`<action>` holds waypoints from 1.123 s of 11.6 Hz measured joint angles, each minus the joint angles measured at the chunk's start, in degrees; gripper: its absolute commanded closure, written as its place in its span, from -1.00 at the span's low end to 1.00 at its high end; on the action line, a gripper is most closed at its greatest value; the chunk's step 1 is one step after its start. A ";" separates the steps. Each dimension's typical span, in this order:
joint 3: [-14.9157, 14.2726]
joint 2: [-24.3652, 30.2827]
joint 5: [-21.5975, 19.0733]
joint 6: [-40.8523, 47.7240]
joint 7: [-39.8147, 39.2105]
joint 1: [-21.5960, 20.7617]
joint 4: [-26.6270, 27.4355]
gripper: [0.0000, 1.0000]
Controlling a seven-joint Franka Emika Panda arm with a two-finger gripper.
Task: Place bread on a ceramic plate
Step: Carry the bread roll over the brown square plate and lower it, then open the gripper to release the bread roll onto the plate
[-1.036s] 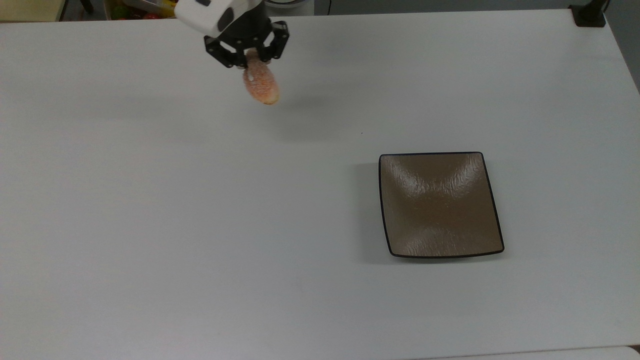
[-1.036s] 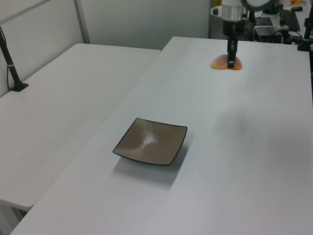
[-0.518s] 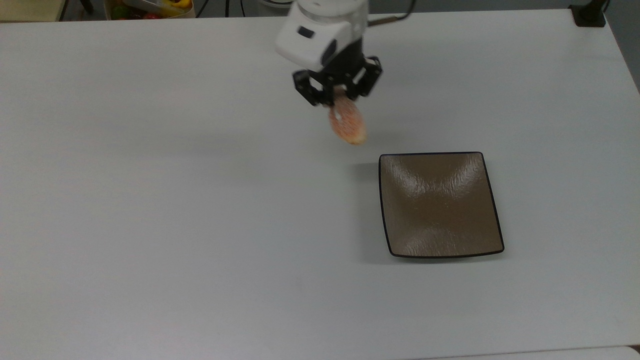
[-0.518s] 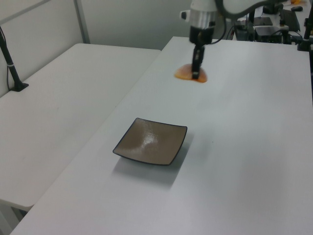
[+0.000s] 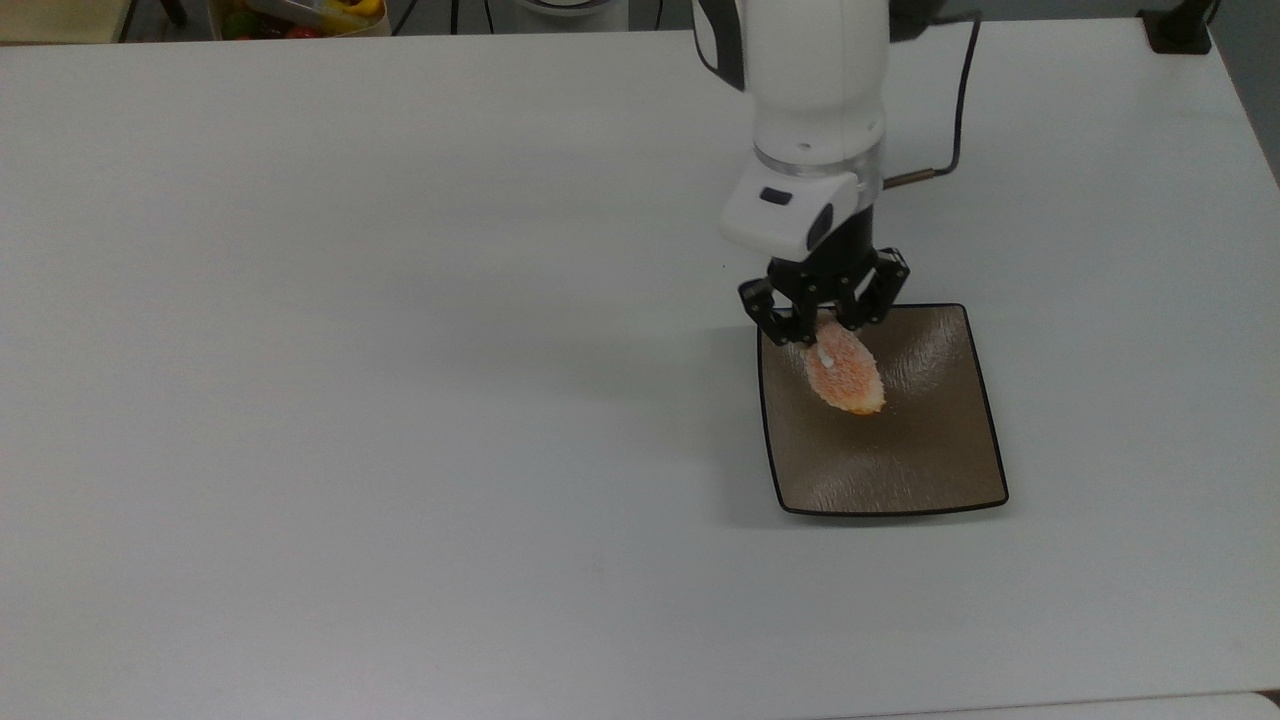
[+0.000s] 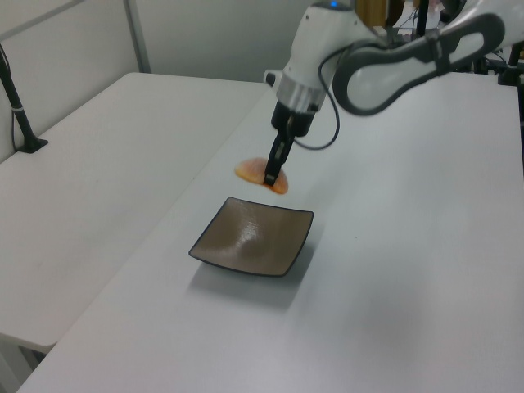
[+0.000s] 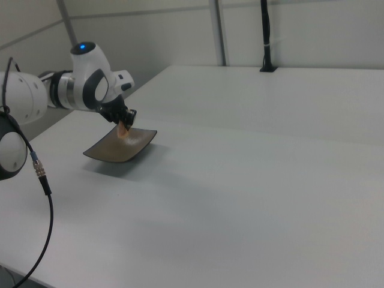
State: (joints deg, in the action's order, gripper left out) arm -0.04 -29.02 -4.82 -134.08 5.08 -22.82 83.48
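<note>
My gripper (image 5: 824, 322) is shut on the upper end of the bread (image 5: 844, 376), a small orange-pink speckled roll with a white stripe. The roll hangs above the far left part of the square brown ceramic plate (image 5: 900, 470). In the left view the gripper (image 6: 273, 173) holds the bread (image 6: 250, 172) in the air just beyond the ceramic plate's (image 6: 246, 246) far edge. In the right view the gripper (image 7: 123, 123) and the bread (image 7: 124, 132) sit over the plate (image 7: 117, 150).
The white table (image 5: 400, 400) spreads wide to the top view's left of the plate. A black post base (image 5: 1180, 30) stands at the far right corner. A bin of colourful items (image 5: 290, 15) sits beyond the far edge. A cable (image 5: 955, 110) trails from the arm.
The arm has carried the bread from the far middle of the table to above the plate, towards the top view's lower right. The plate has not moved.
</note>
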 measured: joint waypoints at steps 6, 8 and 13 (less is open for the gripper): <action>0.06 -7.51 0.00 -10.28 2.38 -3.34 -0.16 0.40; 0.06 -9.01 0.00 -11.05 2.43 -3.56 -0.20 0.18; 0.38 -9.46 0.01 -12.70 2.43 -3.66 -0.24 -0.36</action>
State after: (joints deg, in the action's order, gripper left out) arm 0.34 -38.48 -4.81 -146.78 7.51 -26.48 83.24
